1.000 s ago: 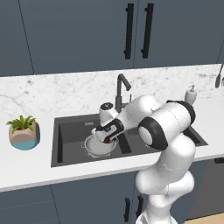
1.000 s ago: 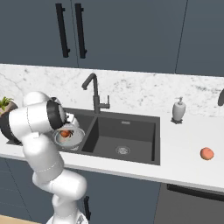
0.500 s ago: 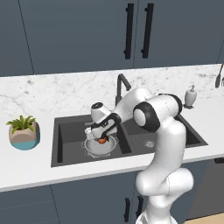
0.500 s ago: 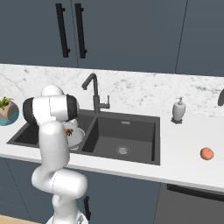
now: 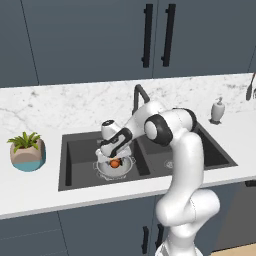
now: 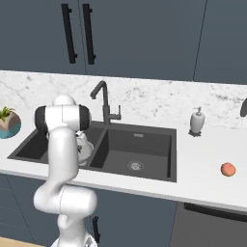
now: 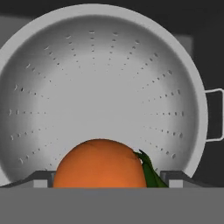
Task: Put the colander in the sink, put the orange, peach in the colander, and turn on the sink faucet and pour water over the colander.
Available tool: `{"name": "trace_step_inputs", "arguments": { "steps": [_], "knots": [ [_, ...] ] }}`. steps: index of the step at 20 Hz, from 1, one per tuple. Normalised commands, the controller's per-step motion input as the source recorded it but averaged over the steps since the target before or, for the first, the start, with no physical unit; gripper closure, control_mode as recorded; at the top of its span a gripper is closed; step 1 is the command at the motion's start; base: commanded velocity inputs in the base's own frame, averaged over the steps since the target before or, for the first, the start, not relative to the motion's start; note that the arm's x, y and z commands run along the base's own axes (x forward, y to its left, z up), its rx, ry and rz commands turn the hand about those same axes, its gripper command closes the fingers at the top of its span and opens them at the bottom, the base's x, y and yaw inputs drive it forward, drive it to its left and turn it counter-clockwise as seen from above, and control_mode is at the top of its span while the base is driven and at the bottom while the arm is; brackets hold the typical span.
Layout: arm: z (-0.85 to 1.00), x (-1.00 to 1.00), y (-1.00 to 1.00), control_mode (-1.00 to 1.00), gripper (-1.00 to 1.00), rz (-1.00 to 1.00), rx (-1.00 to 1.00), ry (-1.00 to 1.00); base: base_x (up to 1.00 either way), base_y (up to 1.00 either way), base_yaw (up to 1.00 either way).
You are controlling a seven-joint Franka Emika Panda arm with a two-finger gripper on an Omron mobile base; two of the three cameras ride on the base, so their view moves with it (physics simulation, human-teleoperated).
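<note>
The silver perforated colander [image 5: 106,171] [image 7: 105,87] sits in the left basin of the dark sink [image 5: 75,165] [image 6: 140,144]. My gripper [image 5: 115,158] [image 7: 107,177] hangs right over the bowl, shut on the orange [image 5: 115,163] [image 7: 99,164], which fills the wide gap between the fingertips [image 7: 41,178]. A green leaf sticks out at the orange's side. The peach [image 6: 228,169] lies on the counter far to the right. Behind the divider between the basins stands the faucet [image 5: 140,97] [image 6: 102,99], with no water running.
A white soap dispenser [image 5: 216,110] [image 6: 196,121] stands right of the sink. A potted plant [image 5: 27,150] [image 6: 7,120] sits on the counter at the left. Dark cabinets with handles hang above the marble backsplash.
The hand with the orange has swung a little left and down into the colander's mouth, and the arm's upper links have risen and straightened.
</note>
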Motion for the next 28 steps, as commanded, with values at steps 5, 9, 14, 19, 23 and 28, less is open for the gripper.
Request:
{"name": "trace_step_inputs", "arguments": {
  "steps": [5, 9, 14, 19, 23, 28],
  "knots": [
    [-0.26, 0.20, 0.00, -1.00, 1.00, -0.02, 0.00, 0.06, 0.00, 0.00, 0.00],
    [-0.19, 0.02, 0.00, -1.00, 1.00, 0.00, 0.00, 0.00, 0.00, 0.00, 0.00],
    [-0.19, 0.00, 0.00, -1.00, 1.00, 0.00, 0.00, 0.00, 0.00, 0.00, 0.00],
    [-0.22, 0.02, 0.00, -1.00, -1.00, 0.00, 0.00, 0.00, 0.00, 0.00, 0.00],
    [-0.16, 0.12, -0.01, -1.00, -1.00, 0.00, 0.00, 0.00, 0.00, 0.00, 0.00],
    [-0.06, 0.11, 0.00, -1.00, -1.00, 0.00, 0.00, 0.00, 0.00, 0.00, 0.00]
  ]
}}
